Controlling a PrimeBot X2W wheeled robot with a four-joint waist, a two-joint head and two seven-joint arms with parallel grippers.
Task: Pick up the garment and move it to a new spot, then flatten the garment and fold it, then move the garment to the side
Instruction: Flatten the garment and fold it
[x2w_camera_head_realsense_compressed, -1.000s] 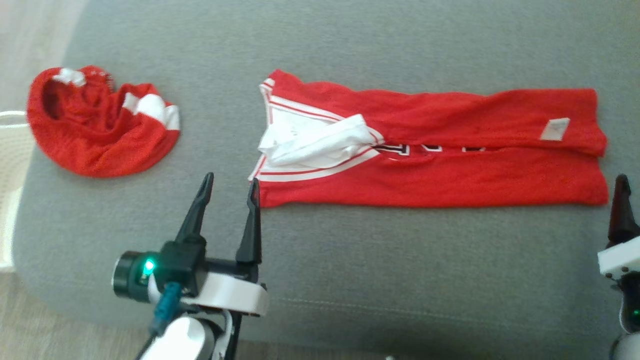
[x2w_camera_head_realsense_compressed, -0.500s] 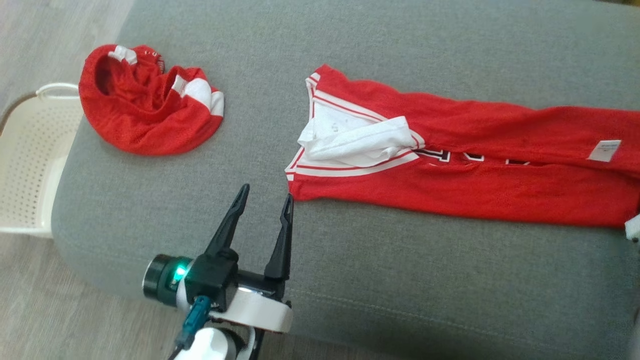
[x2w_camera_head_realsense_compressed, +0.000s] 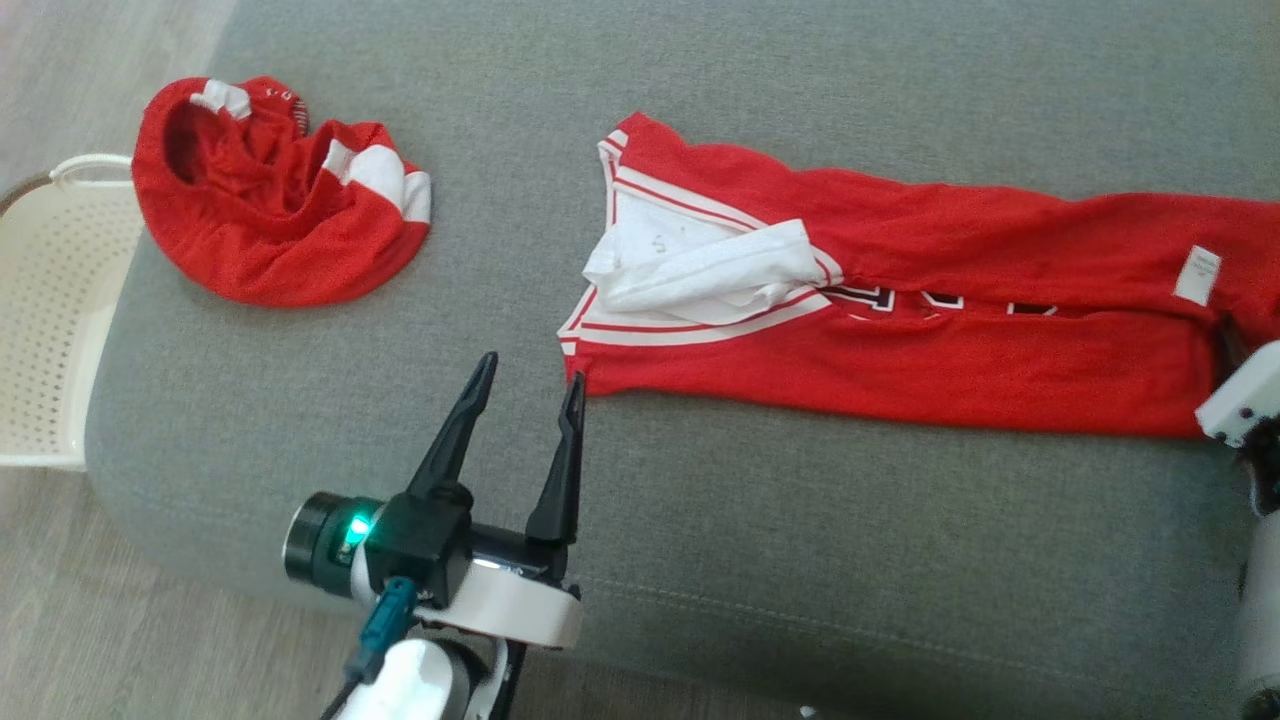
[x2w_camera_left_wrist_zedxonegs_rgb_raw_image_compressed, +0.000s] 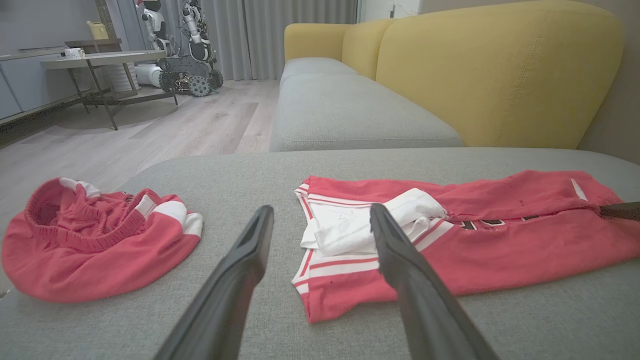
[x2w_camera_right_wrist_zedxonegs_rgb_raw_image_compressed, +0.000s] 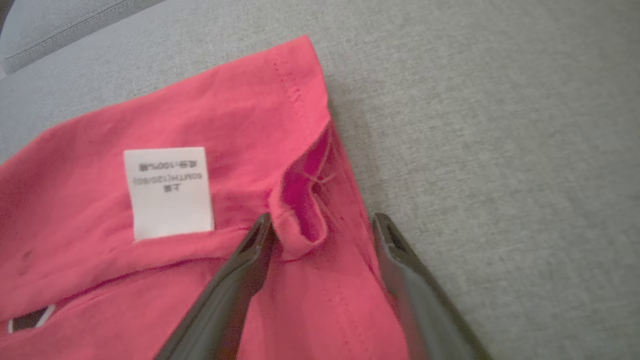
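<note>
A grey cushion (x2w_camera_head_realsense_compressed: 800, 560) carries everything, with a yellow sofa (x2w_camera_left_wrist_zedxonegs_rgb_raw_image_compressed: 490, 70) behind it. Crumpled red shorts (x2w_camera_head_realsense_compressed: 270, 220) lie at the cushion's 10 o'clock, well apart from the jersey, and a white basket (x2w_camera_head_realsense_compressed: 50, 300) stands beside it at 9 o'clock. The jersey (x2w_camera_head_realsense_compressed: 950, 350) is red with white-and-red trim. It is folded lengthwise into a long strip running from the cushion's centre out to 3 o'clock. A white flap (x2w_camera_head_realsense_compressed: 700, 275) is bunched at its neck end and a white label (x2w_camera_head_realsense_compressed: 1197, 275) sits near its hem end. The left jaws are spread, with the strip's near neck corner just at their 1 o'clock. The right jaws, also spread, hang over the hem end with a fold of hem between them; whether they touch it cannot be told.
</note>
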